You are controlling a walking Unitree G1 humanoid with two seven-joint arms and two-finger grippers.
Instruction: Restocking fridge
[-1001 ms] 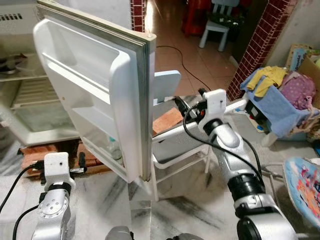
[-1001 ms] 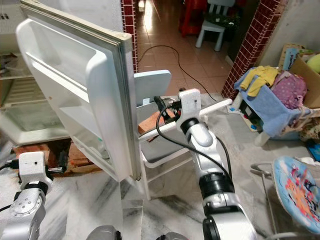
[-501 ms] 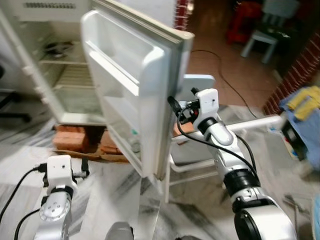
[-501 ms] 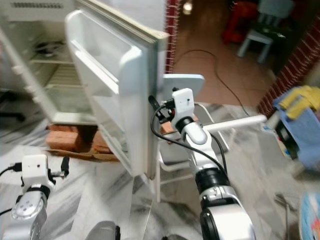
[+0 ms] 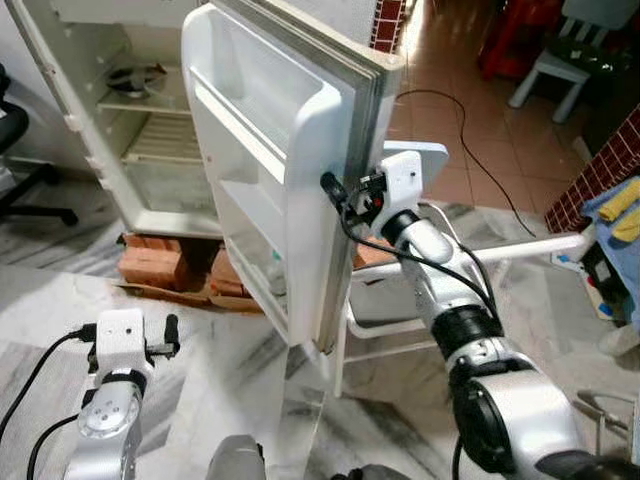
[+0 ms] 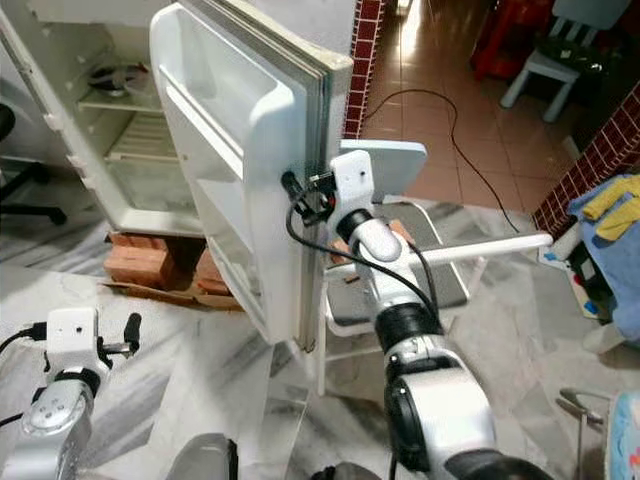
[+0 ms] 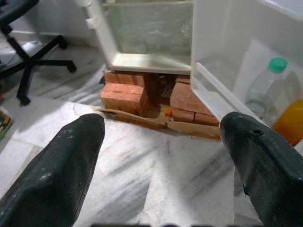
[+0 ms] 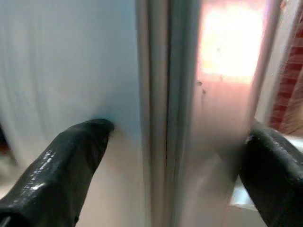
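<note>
The white fridge door [image 5: 270, 150] stands swung out toward me, its inner shelves facing left. My right gripper [image 6: 297, 195] is open at the door's free edge, and the edge with its grey seal [image 8: 158, 94] lies between its fingers. A clear bottle with a green cap [image 7: 265, 85] and an orange bottle [image 7: 289, 120] stand in the door's lowest shelf. The fridge's inside [image 5: 150, 130] has a wire shelf and a glass shelf. My left gripper [image 5: 170, 335] hangs open low at the left over the marble floor, holding nothing.
The fridge rests on red bricks [image 5: 160, 265]. An office chair base [image 5: 30, 190] stands at the far left. A white frame chair [image 5: 400, 300] stands just behind the door. A black cable [image 5: 460, 110] runs over the tiled floor beyond. Blue cloth [image 5: 620, 200] lies at right.
My view has swung left, bringing the fridge's inside into sight. The right gripper has come from behind the door up to its free edge. The left arm stays low.
</note>
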